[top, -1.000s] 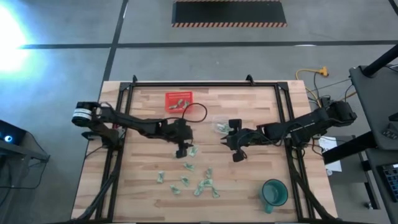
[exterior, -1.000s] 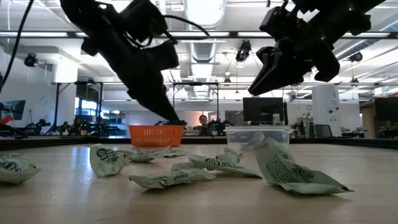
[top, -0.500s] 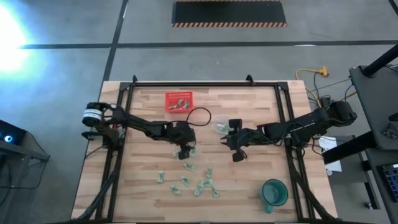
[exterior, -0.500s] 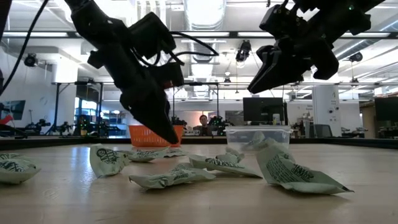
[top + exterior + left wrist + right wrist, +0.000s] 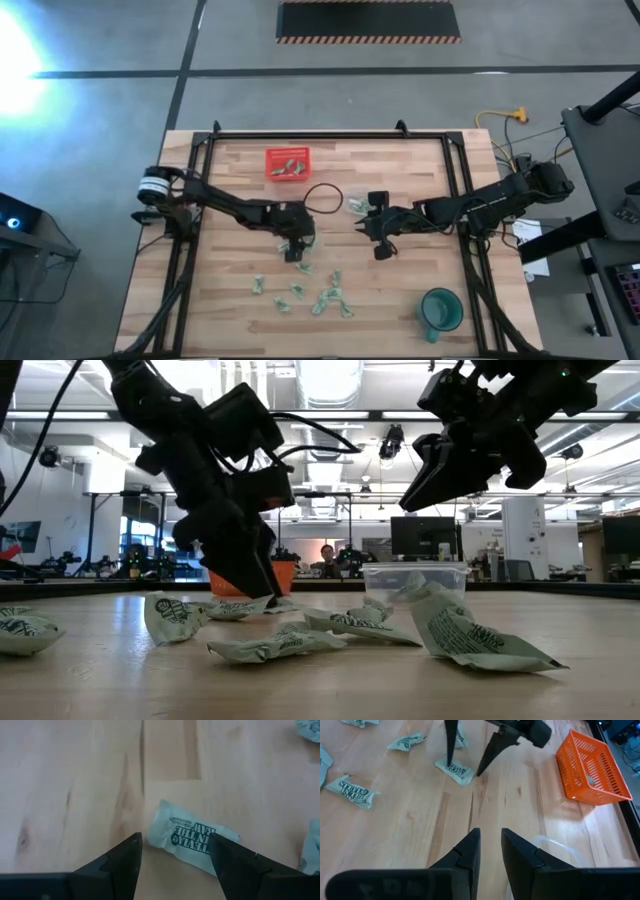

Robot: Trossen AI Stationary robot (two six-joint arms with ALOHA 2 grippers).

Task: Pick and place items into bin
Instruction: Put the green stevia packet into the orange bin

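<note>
We view the bench (image 5: 400, 300) from overhead, level at its surface, and close from both wrists.

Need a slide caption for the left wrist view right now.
Left hand, fingers open, poised over a pale green wrapped packet lying on the wooden table.

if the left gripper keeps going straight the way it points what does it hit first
Most likely the pale green wrapped piece lying between the open fingers of the left gripper, then the wooden table under it. How far off it hangs is unclear.
</note>
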